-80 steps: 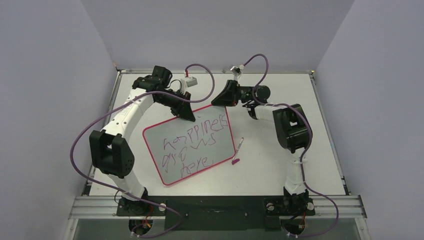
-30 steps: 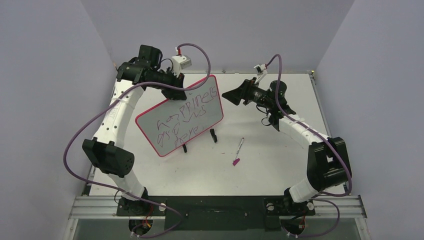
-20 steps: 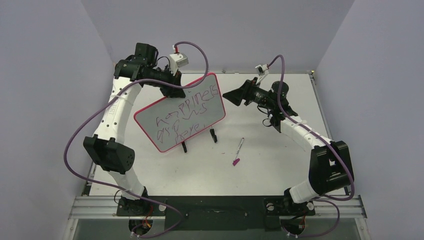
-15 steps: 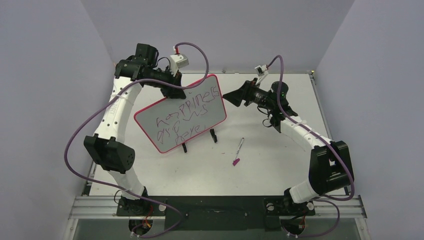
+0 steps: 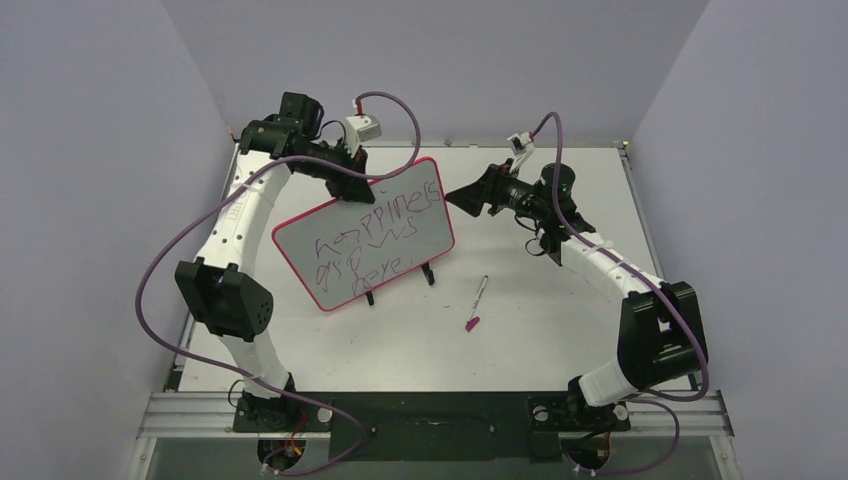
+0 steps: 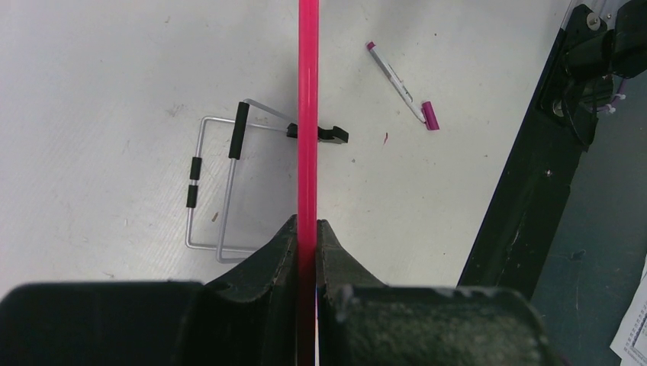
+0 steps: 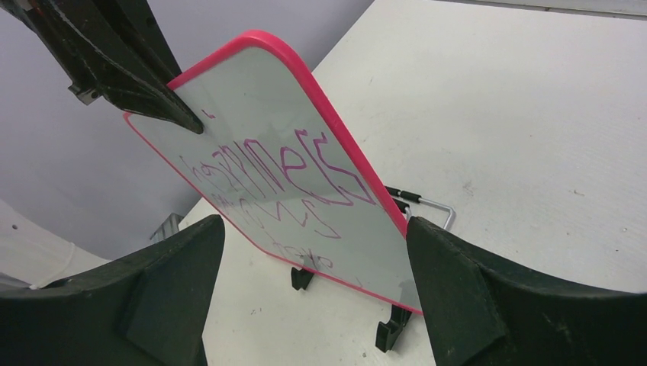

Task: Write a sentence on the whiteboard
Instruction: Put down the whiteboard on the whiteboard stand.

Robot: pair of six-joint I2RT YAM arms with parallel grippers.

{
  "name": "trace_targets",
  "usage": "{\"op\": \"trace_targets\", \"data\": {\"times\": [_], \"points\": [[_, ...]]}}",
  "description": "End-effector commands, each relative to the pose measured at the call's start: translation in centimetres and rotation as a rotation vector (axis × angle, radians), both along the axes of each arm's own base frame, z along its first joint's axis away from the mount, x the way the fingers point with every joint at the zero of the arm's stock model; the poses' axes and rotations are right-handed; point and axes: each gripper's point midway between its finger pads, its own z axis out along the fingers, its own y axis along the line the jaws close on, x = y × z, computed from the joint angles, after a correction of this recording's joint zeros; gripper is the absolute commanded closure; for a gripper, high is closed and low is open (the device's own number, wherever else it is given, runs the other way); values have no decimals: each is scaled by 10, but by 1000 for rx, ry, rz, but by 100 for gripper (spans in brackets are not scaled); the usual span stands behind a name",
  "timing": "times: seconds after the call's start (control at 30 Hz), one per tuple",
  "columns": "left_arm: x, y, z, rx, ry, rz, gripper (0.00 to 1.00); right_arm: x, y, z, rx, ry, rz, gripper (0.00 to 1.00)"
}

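The whiteboard point(image 5: 300, 245), glossy white in a pink frame, stands tilted above the table with its lower edge at the black clips of a wire stand point(image 5: 428, 275). The sentence point(image 5: 370, 245) runs across it in slanted purple lines. My left gripper point(image 5: 352, 188) is shut on the board's top edge; in the left wrist view the pink frame point(image 6: 307, 114) sits pinched in the left gripper point(image 6: 307, 229). My right gripper point(image 5: 462, 197) hovers open just right of the board. In the right wrist view the whiteboard point(image 7: 252, 114) and sentence point(image 7: 297, 171) fill the space ahead of the right gripper point(image 7: 313, 223).
A purple marker point(image 5: 479, 292) lies on the white table point(image 5: 560, 330) right of the stand, its cap point(image 5: 471, 323) loose beside it. The wire stand point(image 6: 221, 183) spreads behind the board. Purple-grey walls close in the table's left, back and right sides.
The left arm has shifted, lifting the board and bringing it slightly back. The right arm has let go of the board and drawn away, jaws wide.
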Motion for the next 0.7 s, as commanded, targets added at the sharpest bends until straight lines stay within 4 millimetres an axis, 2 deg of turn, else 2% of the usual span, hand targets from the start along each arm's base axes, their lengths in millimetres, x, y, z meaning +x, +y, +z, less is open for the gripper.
{"op": "trace_targets", "data": {"times": [0.0, 0.2, 0.3, 0.4, 0.5, 0.67], "points": [[-4, -13, 16, -89, -29, -67, 100, -3, -3, 16, 1, -79, 14, 16], [1, -16, 4, -74, 2, -71, 100, -1, -4, 11, -3, -67, 11, 16], [13, -17, -6, -59, 25, -45, 100, 0, -4, 8, -5, -59, 10, 16], [35, -16, -14, -39, 16, 46, 92, 4, -5, 1, -13, -42, -8, 16], [43, -15, -26, -23, 19, 79, 89, 11, -8, -12, -25, -3, -50, 16], [59, -14, -31, -21, 2, 134, 67, 21, -12, -27, -19, 56, -113, 16]]}}
